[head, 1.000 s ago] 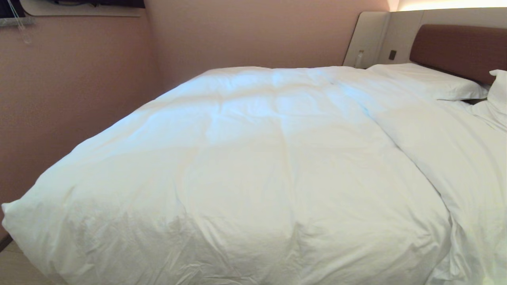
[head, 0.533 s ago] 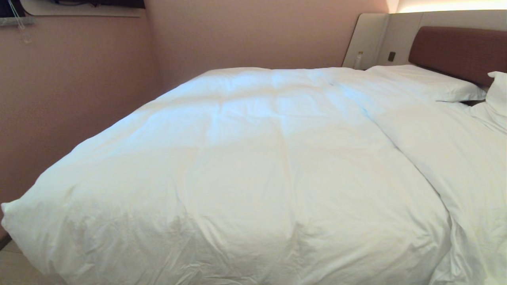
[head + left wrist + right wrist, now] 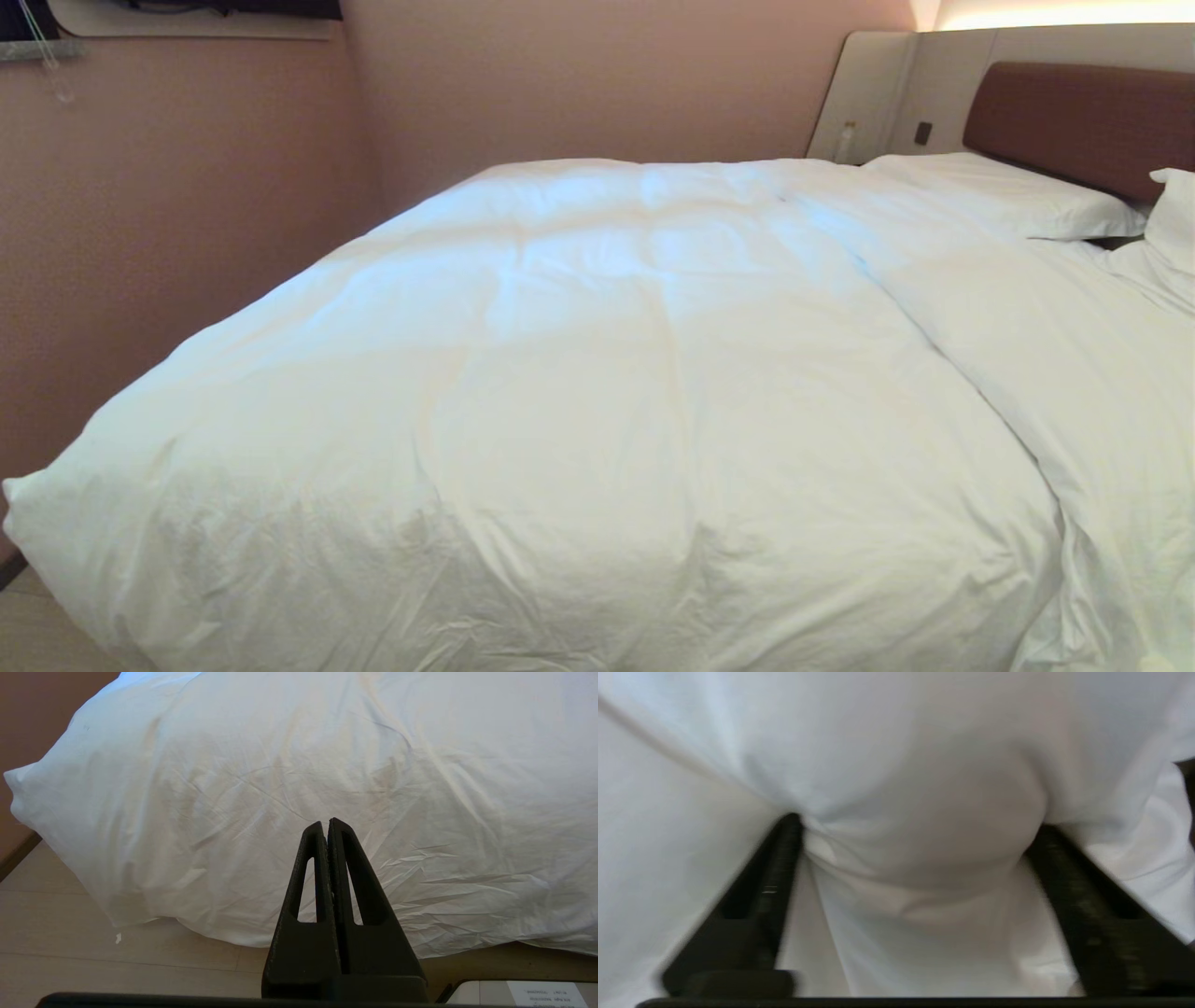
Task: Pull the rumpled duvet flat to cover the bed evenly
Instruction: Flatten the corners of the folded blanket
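One duvet is seen, spread over one bed, with two pillows up at the brown headboard end: one pillow lying flat, a second pillow only partly caught at the right edge. Starting at the left, the duvet's foot corner is puffed out past the bed edge over the pale floor, close to the pink wall. Its long axis is run from that near foot end up and rightwards to the headboard. Further right, a thick fold is left bunched along the right side.

The left gripper is held off the foot end, above the floor, jaws clenched together on nothing. The right gripper is pushed into the duvet's right side, jaws spread wide with a bulge of fabric between them, not pinched yet.
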Available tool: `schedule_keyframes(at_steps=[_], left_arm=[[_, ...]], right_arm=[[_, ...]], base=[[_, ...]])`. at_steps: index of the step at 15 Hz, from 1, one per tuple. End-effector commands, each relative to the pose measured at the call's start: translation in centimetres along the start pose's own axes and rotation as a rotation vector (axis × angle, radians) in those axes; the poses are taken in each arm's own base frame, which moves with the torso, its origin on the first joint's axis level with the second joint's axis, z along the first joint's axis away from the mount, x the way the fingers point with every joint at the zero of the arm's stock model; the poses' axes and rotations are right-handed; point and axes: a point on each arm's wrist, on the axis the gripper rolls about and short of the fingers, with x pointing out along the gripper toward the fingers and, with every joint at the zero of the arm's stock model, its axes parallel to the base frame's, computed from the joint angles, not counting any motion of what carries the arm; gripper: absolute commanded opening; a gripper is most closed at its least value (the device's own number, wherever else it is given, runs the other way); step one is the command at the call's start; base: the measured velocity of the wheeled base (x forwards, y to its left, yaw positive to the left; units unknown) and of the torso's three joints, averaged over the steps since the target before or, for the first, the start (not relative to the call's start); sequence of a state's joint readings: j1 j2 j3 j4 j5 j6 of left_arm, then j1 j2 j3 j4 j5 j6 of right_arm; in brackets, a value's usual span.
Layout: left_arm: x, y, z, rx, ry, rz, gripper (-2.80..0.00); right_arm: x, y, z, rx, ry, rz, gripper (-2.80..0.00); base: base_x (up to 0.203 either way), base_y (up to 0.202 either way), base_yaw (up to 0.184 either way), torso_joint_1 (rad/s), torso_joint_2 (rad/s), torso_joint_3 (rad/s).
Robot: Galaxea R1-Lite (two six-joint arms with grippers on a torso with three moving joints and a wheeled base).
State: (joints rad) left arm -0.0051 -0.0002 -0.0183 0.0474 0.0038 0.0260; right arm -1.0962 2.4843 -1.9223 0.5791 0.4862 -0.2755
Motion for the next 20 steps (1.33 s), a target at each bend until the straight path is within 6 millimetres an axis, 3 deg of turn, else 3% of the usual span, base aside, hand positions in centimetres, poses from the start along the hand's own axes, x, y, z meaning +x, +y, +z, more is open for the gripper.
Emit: schedule_keyframes(at_steps=[1, 8, 16, 20], left_arm=[[0.0, 0.0, 0.0, 0.0, 0.0, 0.001, -2.8], [0.0, 0.0, 0.0, 0.0, 0.0, 0.001, -2.8], [0.0, 0.0, 0.0, 0.0, 0.0, 0.001, -2.8], [0.0, 0.0, 0.0, 0.0, 0.0, 0.001, -2.8]], right_arm=[[0.2, 0.0, -0.1, 0.0, 0.005, 0.003, -2.8], [-0.1, 0.1, 0.0, -0.004, 0.003, -0.002, -2.8], [-4.0, 0.4, 1.1, -0.018, -0.035, -0.157, -2.8], [-4.2, 0.1, 1.0, -0.018, -0.019, -0.221, -2.8]], base=[[0.0, 0.0, 0.0, 0.0, 0.0, 0.0], [0.0, 0.0, 0.0, 0.0, 0.0, 0.0], [0.0, 0.0, 0.0, 0.0, 0.0, 0.0], [0.0, 0.0, 0.0, 0.0, 0.0, 0.0]])
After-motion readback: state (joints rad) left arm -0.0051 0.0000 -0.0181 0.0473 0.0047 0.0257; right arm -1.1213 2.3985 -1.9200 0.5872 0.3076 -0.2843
